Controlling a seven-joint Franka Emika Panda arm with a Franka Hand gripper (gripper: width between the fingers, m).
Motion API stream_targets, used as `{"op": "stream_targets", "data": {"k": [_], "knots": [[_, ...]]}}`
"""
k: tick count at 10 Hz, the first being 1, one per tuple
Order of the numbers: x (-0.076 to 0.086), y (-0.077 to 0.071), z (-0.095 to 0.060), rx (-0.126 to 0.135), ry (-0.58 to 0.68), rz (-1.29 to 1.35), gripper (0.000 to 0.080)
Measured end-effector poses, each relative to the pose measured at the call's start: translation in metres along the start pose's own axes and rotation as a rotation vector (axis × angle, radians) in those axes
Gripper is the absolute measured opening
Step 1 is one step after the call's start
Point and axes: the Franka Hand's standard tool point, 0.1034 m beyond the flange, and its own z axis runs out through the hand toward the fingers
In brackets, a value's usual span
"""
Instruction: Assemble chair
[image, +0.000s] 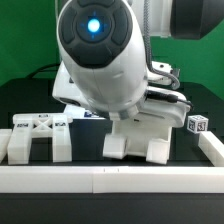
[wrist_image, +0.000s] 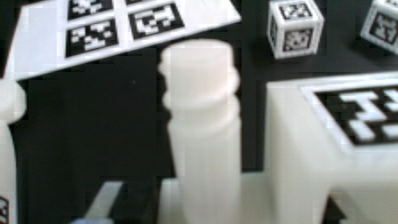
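Gripper (image: 140, 112) is hovering over chair parts (image: 138, 142) at the exterior view's lower centre, with round leg (wrist_image: 203, 110) standing right under it. Can't tell if jaws are clamping it. Looking light, stiff, slick plastic; gripping mid-shaft looks safest.

Black table (image: 88, 148) with a white rim (image: 100, 180), carrying white chair parts (image: 140, 142).
A tagged block (image: 35, 140) is sitting at the exterior view's left, a chunky piece is resting mid-table, a small tagged cube (image: 198, 125) is standing at the right, and the marker board (wrist_image: 125, 35) is lying flat farther back.
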Motion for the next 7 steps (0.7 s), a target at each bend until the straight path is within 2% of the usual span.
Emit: {"op": "stream_targets", "data": {"k": [1,2,5,7], "knots": [[0.001,0.001,0.001,0.001,-0.002,0.002,0.0543],[0.001,0.002,0.001,0.002,-0.002,0.002,0.0626],[0.003,0.004,0.000,0.006,0.002,-0.001,0.0646],[0.011,0.014,-0.002,0.022,0.012,0.002,0.0649]]}}
